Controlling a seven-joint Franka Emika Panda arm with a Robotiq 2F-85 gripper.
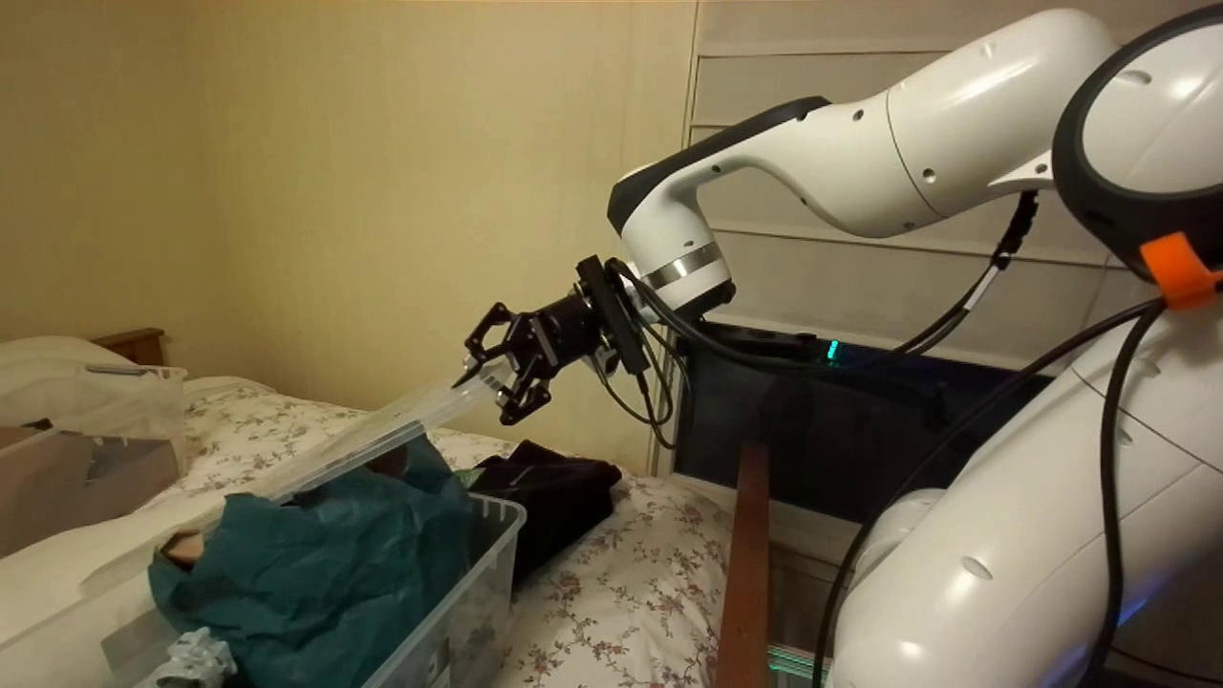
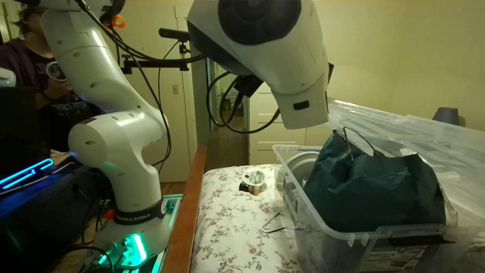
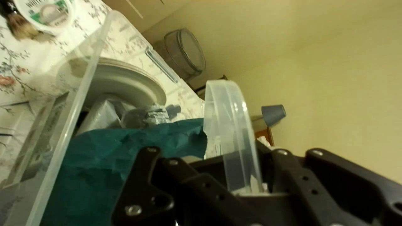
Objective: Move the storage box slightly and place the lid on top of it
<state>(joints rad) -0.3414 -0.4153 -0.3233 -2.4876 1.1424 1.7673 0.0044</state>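
- The storage box [image 2: 333, 246] stands on the flower-patterned bed [image 2: 227, 235]; a teal bag [image 1: 325, 554] sits inside it and bulges above the rim.
- The lid [image 1: 358, 454] is up at a slant; in an exterior view it runs from the tool [image 1: 485, 384] down toward 8 o'clock, passing behind the bag.
- The tool grips the lid's raised end, a finger on either side of the edge, and sits between 1 and 2 o'clock from the bag there.
- Whether the lid's low end touches the box is hard to judge, as the bag hides part of it.
- A pale bowl [image 3: 125, 81] lies in the box, at 12 o'clock from the bag in the wrist view.
- In an exterior view, a black bundle [image 1: 540, 497] lies just beside the box, between 2 and 3 o'clock from the bag; a second clear bin [image 1: 134, 406] is at 10 o'clock.
- A round tub [image 2: 254, 177] and a short brush [image 2: 251, 189] lie on the bed, between 9 and 10 o'clock from the box in an exterior view.
- The white arm [image 1: 812, 162] reaches the tool from 2 o'clock.
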